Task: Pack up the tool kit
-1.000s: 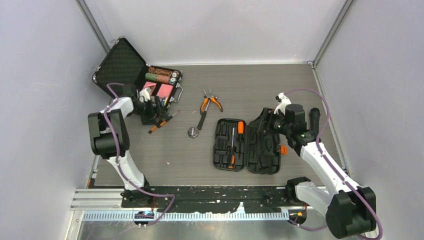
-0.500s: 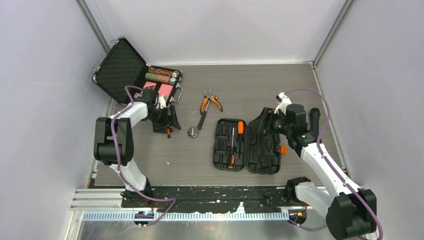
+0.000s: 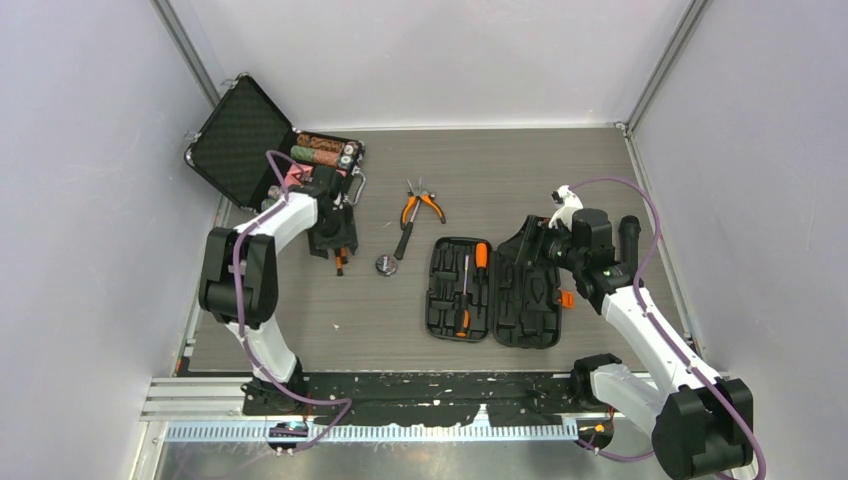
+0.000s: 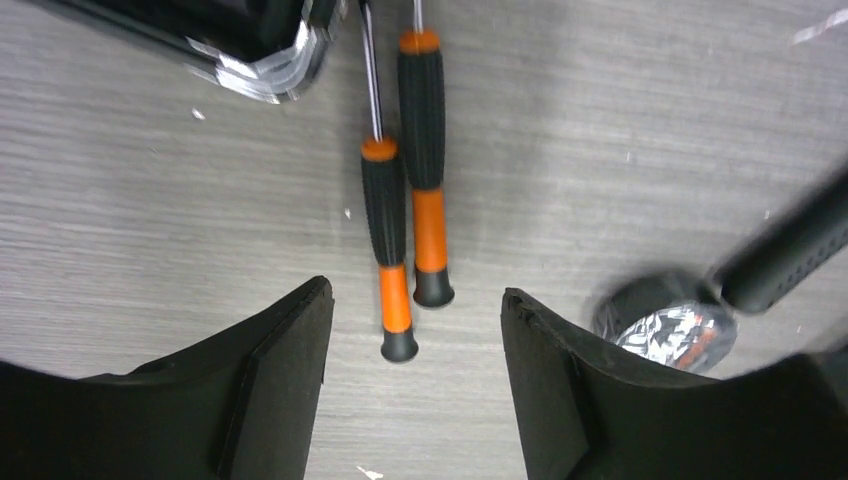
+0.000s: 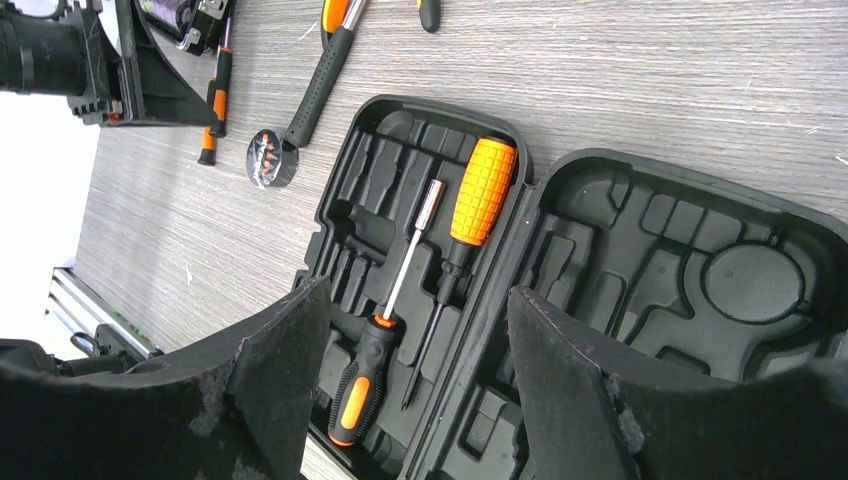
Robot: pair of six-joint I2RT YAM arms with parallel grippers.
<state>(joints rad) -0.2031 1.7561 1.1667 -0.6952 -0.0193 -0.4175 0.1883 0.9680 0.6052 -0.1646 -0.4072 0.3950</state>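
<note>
**Left gripper (image 4: 415, 300) standing open over two loose screwdrivers, right gripper (image 5: 412, 298) standing open above the case**

The left gripper is hovering low near the left edge of the grey wood-grain worktop (image 3: 520, 170). Its jaws are set moderately apart and are gripping nothing. Two slim orange-and-black screwdrivers (image 4: 385, 240) are lying side by side on the worktop, touching each other. Their butt ends are sitting in the gap between the jaws, clear of both fingers. Their shafts are pointing towards the metal-edged black briefcase (image 3: 240, 140), which is standing open at the far left corner. A round silver-faced disc (image 4: 665, 325) is lying just outside one finger.

The right gripper is hanging with its jaws wide and empty above the black ribbed plastic clamshell tool case (image 3: 505, 320). The case is lying open and flat, right of the worktop's middle and well apart from the left gripper. In the right wrist view the case is filling the space beneath and between the fingers. In its left half a thick orange-handled screwdriver (image 5: 482, 190) and a thinner black-and-orange driver (image 5: 365, 385) are sitting in moulded slots.

Between the case and the left gripper, orange-handled pliers (image 3: 425, 203) and a long black-handled tool (image 3: 403, 240) are lying loose on the worktop.
</note>
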